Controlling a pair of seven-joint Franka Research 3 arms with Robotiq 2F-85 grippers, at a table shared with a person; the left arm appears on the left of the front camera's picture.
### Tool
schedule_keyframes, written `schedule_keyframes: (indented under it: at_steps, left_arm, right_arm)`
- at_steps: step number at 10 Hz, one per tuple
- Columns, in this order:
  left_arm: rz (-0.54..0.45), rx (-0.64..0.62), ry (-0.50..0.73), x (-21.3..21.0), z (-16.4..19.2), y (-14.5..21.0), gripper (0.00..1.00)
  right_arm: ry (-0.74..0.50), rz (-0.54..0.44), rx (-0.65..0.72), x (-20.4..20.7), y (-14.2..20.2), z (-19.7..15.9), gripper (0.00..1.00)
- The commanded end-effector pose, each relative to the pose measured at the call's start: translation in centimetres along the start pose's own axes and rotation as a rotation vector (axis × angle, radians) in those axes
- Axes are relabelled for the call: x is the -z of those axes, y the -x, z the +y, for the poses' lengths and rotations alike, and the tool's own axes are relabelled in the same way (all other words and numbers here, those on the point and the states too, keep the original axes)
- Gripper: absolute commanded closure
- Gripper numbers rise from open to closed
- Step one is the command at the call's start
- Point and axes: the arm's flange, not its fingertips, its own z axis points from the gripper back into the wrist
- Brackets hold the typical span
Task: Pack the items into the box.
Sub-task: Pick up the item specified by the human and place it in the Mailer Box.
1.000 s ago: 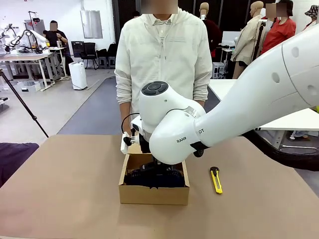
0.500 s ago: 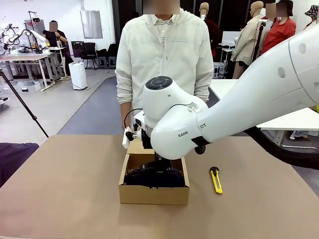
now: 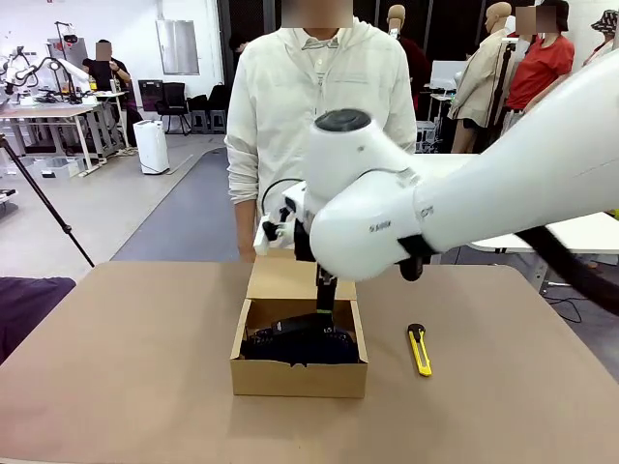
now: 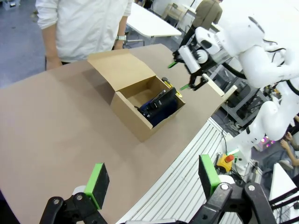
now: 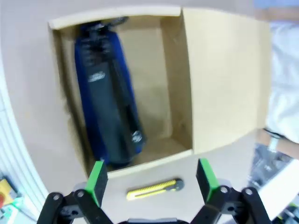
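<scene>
Well, the black mini tripod lies on the blue pouch [image 5: 84,102] inside the box [image 3: 300,379]. Both lie long-ways along the wall nearest the robot, side to side across the table. The box floor by the open lid [image 3: 290,280] is bare. The right claw [image 5: 152,179] hangs above the box, wide open, holding nothing. The left claw [image 4: 153,179] is open and empty too, well away. A yellow knife [image 3: 418,350] lies beside the box.
</scene>
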Motion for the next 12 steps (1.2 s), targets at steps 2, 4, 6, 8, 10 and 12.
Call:
schedule_keyframes:
  at_steps: [2,4,6,8,10,12]
  left_arm:
    - [-0.008,0.011,0.005,0.0,0.0,0.2,0.0]
    - [-0.008,0.011,0.005,0.0,0.0,0.2,0.0]
    - [-0.008,0.011,0.005,0.0,0.0,0.2,0.0]
    - [-0.008,0.011,0.005,0.0,0.0,0.2,0.0]
    - [-0.008,0.011,0.005,0.0,0.0,0.2,0.0]
    - [-0.008,0.011,0.005,0.0,0.0,0.2,0.0]
  right_arm:
    - [-0.291,0.086,0.231,-6.9,10.6,-1.3,0.0]
    - [-0.453,0.112,0.413,-10.4,20.7,-0.5,0.0]
    - [-0.711,0.125,0.672,-10.3,29.7,2.0,0.0]
    - [-0.652,0.192,0.986,-9.6,34.6,4.1,0.0]
    - [-0.702,0.174,0.647,-10.7,32.3,2.9,0.0]
    - [-0.716,0.184,0.759,-10.3,34.7,3.8,0.0]
